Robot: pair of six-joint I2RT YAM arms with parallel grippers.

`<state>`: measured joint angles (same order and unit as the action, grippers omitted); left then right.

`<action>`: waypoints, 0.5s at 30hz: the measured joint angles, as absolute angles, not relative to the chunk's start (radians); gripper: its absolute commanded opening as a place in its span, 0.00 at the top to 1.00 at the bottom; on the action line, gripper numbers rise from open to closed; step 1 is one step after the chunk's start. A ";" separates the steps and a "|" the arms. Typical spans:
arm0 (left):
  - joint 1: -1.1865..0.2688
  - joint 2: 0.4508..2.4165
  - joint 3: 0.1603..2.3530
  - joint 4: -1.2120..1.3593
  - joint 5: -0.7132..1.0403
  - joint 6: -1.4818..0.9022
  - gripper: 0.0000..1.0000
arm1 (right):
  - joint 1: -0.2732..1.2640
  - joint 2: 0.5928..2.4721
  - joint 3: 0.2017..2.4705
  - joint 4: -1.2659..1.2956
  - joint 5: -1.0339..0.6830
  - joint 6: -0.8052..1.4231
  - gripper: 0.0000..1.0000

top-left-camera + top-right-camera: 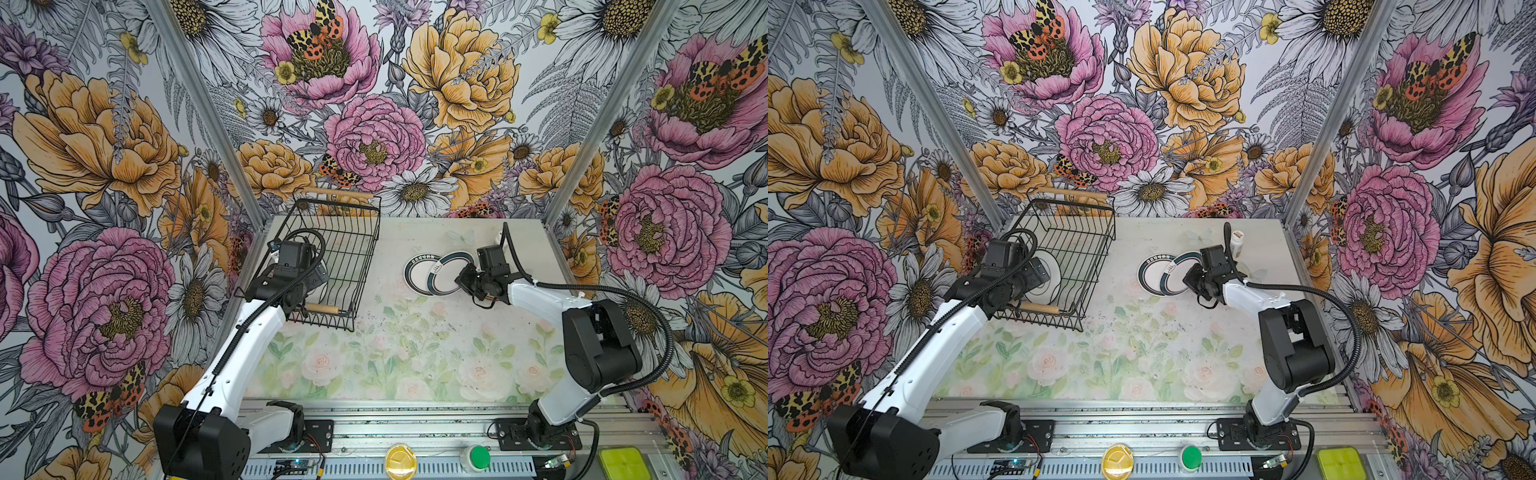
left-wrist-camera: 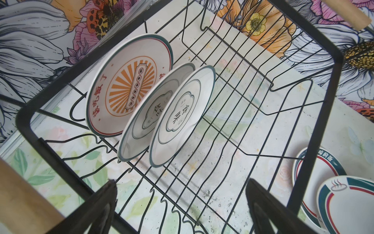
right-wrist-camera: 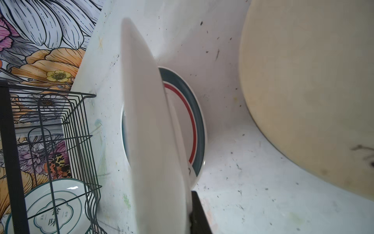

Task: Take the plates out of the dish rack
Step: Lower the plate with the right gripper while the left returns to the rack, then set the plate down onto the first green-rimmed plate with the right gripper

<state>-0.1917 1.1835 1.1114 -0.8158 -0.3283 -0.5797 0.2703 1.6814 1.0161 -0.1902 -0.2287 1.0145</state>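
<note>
The black wire dish rack point(image 1: 360, 232) point(image 1: 1096, 232) stands at the back left. Three plates stand upright in it: a sunburst plate point(image 2: 129, 85) and two white green-rimmed plates point(image 2: 153, 113) point(image 2: 182, 113). My left gripper point(image 2: 182, 208) point(image 1: 316, 277) hangs open above the rack's near end, nothing between its fingers point(image 2: 107, 200). On the table to the right lies a teal-and-red-rimmed plate point(image 1: 417, 272) point(image 3: 195, 121). My right gripper point(image 1: 466, 279) point(image 1: 1195, 281) is shut on the edge of a second plate point(image 1: 446, 274) point(image 3: 153, 131), tilted, overlapping the lying one.
A small white pill bottle point(image 1: 1237, 243) point(image 3: 303, 91) stands just behind my right gripper. The booth's walls close in the table at left, back and right. A green button point(image 1: 478, 457) and a yellow lid point(image 1: 400, 460) sit on the front rail.
</note>
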 measured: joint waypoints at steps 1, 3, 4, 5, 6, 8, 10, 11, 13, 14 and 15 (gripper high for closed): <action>-0.191 1.184 1.111 -0.814 -0.325 -0.576 0.01 | 0.273 1.688 1.019 -0.183 -0.236 1.022 1.00; -0.187 1.184 1.110 -0.811 -0.318 -0.576 0.01 | 0.277 1.700 1.024 -0.166 -0.250 1.037 1.00; -0.185 1.184 1.110 -0.811 -0.316 -0.576 0.01 | 0.276 1.705 1.026 -0.157 -0.259 1.042 1.00; -0.184 1.185 1.110 -0.811 -0.313 -0.575 0.01 | 0.276 1.711 1.026 -0.145 -0.266 1.051 1.00; -0.184 1.185 1.110 -0.811 -0.310 -0.575 0.01 | 0.276 1.718 1.026 -0.133 -0.273 1.058 1.00; -0.184 1.185 1.109 -0.810 -0.302 -0.575 0.01 | 0.277 1.733 1.028 -0.117 -0.289 1.073 1.00; -0.184 1.186 1.106 -0.808 -0.298 -0.573 0.01 | 0.277 1.747 1.029 -0.107 -0.301 1.085 1.00; -0.184 1.187 1.105 -0.807 -0.297 -0.573 0.01 | 0.277 1.755 1.030 -0.099 -0.307 1.092 1.00; -0.184 1.187 1.105 -0.807 -0.294 -0.572 0.01 | 0.277 1.766 1.032 -0.088 -0.315 1.102 1.00; -0.184 1.187 1.105 -0.807 -0.294 -0.572 0.01 | 0.279 1.771 1.032 -0.083 -0.319 1.108 1.00; -0.184 1.187 1.105 -0.807 -0.294 -0.572 0.01 | 0.279 1.776 1.033 -0.078 -0.323 1.111 1.00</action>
